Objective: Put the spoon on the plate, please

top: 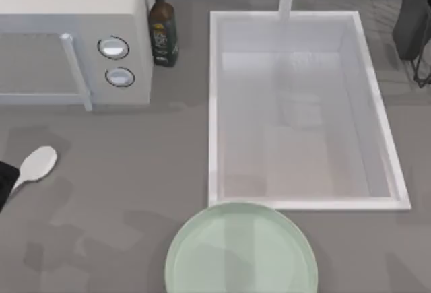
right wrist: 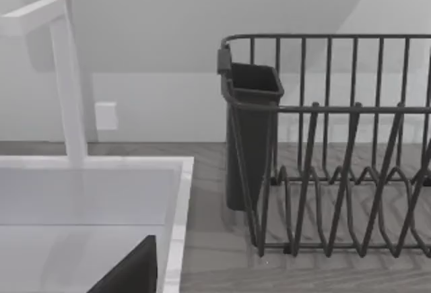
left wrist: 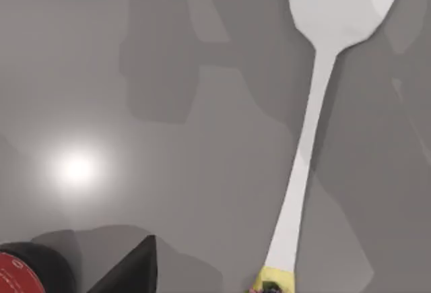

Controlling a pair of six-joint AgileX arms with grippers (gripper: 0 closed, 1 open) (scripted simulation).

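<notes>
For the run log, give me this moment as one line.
spoon: left counter, handle at left gripper | plate: front centre, bare | right arm: near dish rack

Black wedge-shaped tool finger (left wrist: pixel 131 269), red round marking beside it

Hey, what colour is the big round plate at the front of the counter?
Pale mint green, glossy: the large round plate shows best in the top view.

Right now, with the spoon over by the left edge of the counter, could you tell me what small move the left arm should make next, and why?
Probably line up with the spoon's handle and close on it. The left gripper seems to be near the handle end at the top view's left edge, not yet holding it, and the plate sits empty below the sink, well away from the spoon.
</notes>
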